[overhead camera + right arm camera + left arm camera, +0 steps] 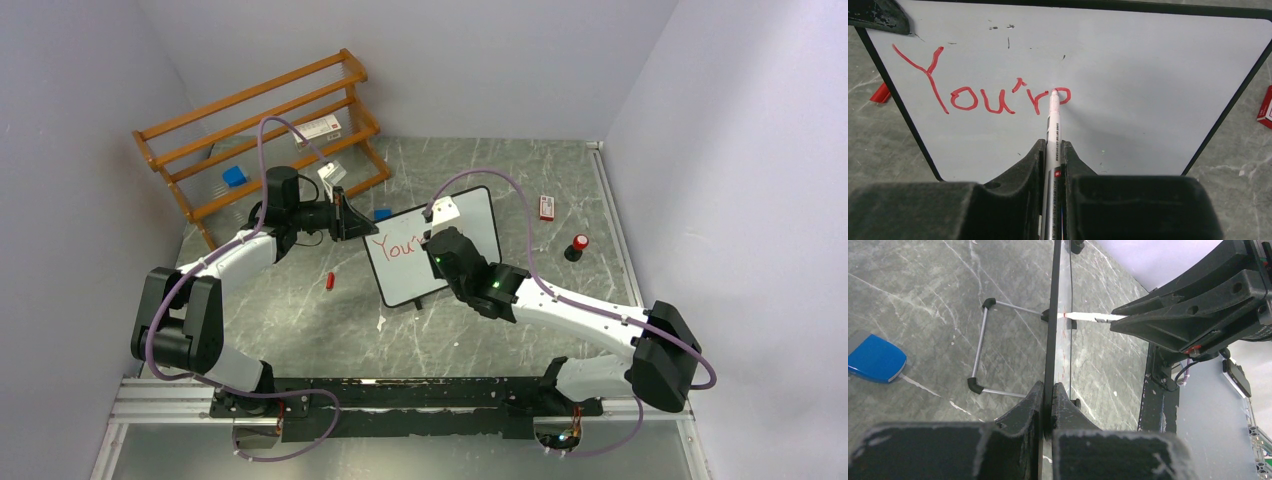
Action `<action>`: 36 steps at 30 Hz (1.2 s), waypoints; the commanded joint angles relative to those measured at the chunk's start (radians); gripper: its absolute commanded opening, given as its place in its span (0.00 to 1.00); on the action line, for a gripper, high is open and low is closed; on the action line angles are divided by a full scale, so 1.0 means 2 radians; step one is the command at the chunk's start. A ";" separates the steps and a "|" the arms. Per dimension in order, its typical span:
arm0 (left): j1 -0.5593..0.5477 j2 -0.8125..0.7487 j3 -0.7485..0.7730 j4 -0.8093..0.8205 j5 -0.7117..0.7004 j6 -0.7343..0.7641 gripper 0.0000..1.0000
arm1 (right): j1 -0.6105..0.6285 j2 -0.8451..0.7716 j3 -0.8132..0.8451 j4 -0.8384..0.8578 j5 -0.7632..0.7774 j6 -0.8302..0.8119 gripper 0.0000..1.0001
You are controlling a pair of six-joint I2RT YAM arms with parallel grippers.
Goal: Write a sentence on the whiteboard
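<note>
We see a dark grey-green, marble-veined surface boxed in by plain pale walls, with two white-and-black robot arms reaching in from its near edge. Near the middle stands a rectangular whiteboard with a glossy white face, a thin black frame and rounded corners. It is propped on a bent grey wire leg tipped with black rubber. The left claw, matte black plastic scuffed pale at its edges, is closed tight on the board's left frame edge, one finger on each face. The right claw, of the same blocky black plastic, is clamped around a slim white marker with a small red mark on its barrel. The marker's tip touches the board's face. The sentence is red handwritten lettering in loose, rounded strokes reading "You'r", with a small loop of a further letter at the tip. It sits in the board's upper left, and the face around it is white apart from a few tiny dark specks near the top edge. On the surface left of the board lies a small red cylindrical piece. To the right, apart from the board, are a small red-and-white box and a black knob-like piece with a red top. In the far left corner sits a slatted rack of orange-brown wood, with a small blue block among its rails.
</note>
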 commanded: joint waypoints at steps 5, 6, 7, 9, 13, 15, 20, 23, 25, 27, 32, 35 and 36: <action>-0.012 0.023 -0.005 -0.047 -0.027 0.038 0.05 | -0.001 -0.008 -0.014 -0.016 -0.013 0.009 0.00; -0.012 0.023 -0.005 -0.047 -0.026 0.038 0.05 | -0.001 -0.009 -0.015 -0.017 -0.012 0.010 0.00; -0.012 0.023 -0.005 -0.048 -0.026 0.038 0.05 | -0.001 -0.010 -0.016 -0.019 -0.012 0.010 0.00; -0.012 0.023 -0.005 -0.047 -0.026 0.038 0.05 | -0.001 -0.011 -0.017 -0.023 -0.009 0.011 0.00; -0.012 0.023 -0.005 -0.048 -0.027 0.038 0.05 | -0.001 -0.014 -0.020 -0.026 -0.008 0.013 0.00; -0.012 0.023 -0.005 -0.048 -0.027 0.038 0.05 | -0.001 -0.014 -0.020 -0.028 -0.003 0.014 0.00; -0.012 0.023 -0.005 -0.050 -0.027 0.039 0.05 | -0.001 -0.017 -0.020 -0.034 0.008 0.011 0.00; -0.012 0.023 -0.005 -0.050 -0.026 0.040 0.05 | -0.001 -0.018 -0.021 -0.035 0.013 0.010 0.00; -0.012 0.023 -0.005 -0.050 -0.026 0.040 0.05 | -0.001 -0.019 -0.021 -0.034 0.018 0.010 0.00; -0.012 0.023 -0.005 -0.050 -0.026 0.040 0.05 | -0.001 -0.018 -0.019 -0.033 0.025 0.009 0.00; -0.012 0.023 -0.005 -0.051 -0.025 0.040 0.05 | -0.002 -0.020 -0.018 -0.022 0.034 0.006 0.00; -0.012 0.023 -0.004 -0.053 -0.026 0.042 0.05 | -0.002 -0.021 -0.016 -0.015 0.030 0.002 0.00; -0.012 0.023 -0.004 -0.053 -0.027 0.042 0.05 | -0.002 -0.023 -0.016 -0.015 0.027 0.002 0.00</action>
